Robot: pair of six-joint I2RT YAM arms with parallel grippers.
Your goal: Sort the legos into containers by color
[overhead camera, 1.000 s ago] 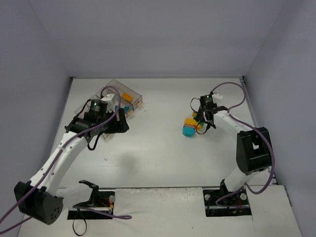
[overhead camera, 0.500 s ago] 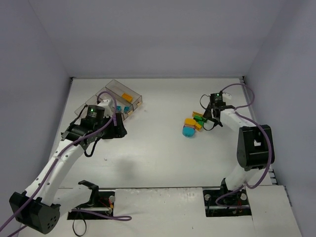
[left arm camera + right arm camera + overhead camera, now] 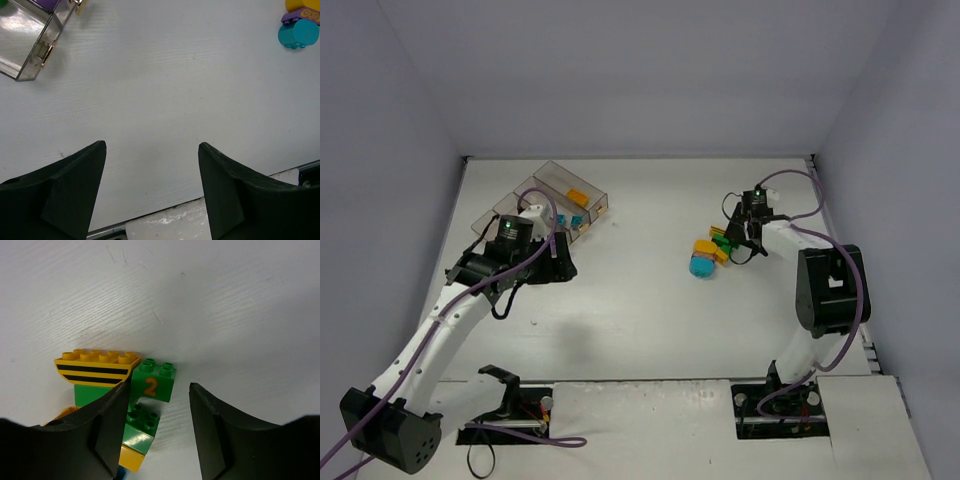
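The clear containers [image 3: 552,190] stand at the back left; an orange lego [image 3: 578,196] and a cyan lego [image 3: 577,218] lie in them. A corner of one container [image 3: 30,47] shows in the left wrist view. My left gripper [image 3: 560,262] [image 3: 152,145] is open and empty over bare table just in front of the containers. Loose legos [image 3: 705,256] lie right of centre. My right gripper [image 3: 735,245] [image 3: 160,386] is open, its jaws astride a green brick marked "2" [image 3: 156,382], with another green brick [image 3: 142,427] and a yellow striped brick [image 3: 97,369] beside it.
A cyan rounded lego [image 3: 299,34] with a purple piece [image 3: 300,16] on it shows far right in the left wrist view. White walls enclose the table [image 3: 640,300] at the back and sides. The arm bases stand at the near edge.
My left arm has drawn back a little from the containers towards the near side. My right gripper has shifted right and settled over the green bricks.
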